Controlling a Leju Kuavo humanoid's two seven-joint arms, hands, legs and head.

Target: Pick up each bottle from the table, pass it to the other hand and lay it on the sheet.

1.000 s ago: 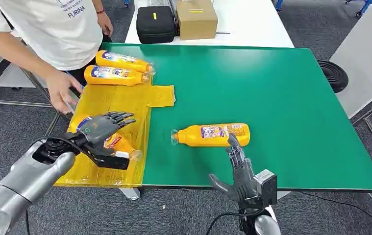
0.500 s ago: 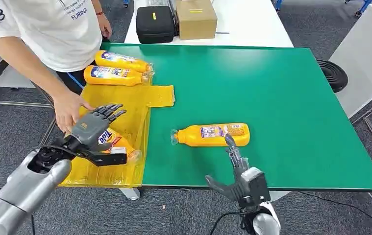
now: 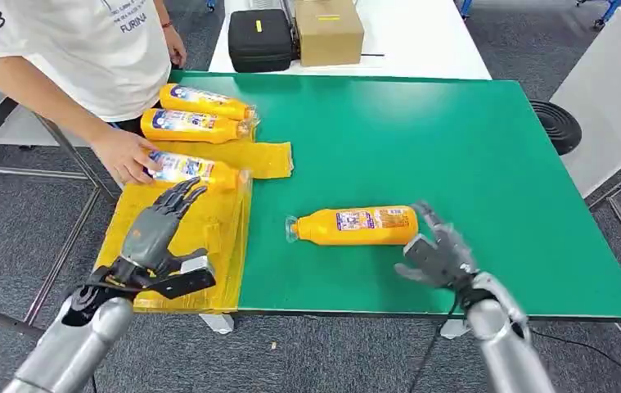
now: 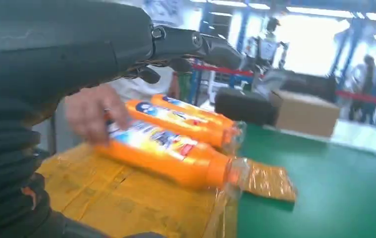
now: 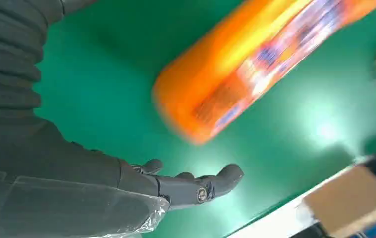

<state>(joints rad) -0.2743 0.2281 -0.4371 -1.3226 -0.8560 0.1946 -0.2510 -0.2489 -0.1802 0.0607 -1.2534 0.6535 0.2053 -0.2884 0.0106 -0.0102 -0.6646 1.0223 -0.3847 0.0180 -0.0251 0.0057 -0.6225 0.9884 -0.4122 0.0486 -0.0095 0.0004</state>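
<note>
Right hand [image 3: 438,250] beside bottle [image 3: 357,225], table edge [image 3: 421,313] near.

Green table [image 3: 454,147], yellow sheet [image 3: 209,221] apparently overhanging its left edge, orange bottle [image 3: 356,226] lying flat

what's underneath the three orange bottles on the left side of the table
A yellow sheet lies under the three bottles, spread over the green table. A person's hand rests on the nearest bottle. Whatever lies beneath the sheet is covered.

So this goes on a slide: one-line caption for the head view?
Both hands, left and right, open; one bottle left on the green table.
</note>
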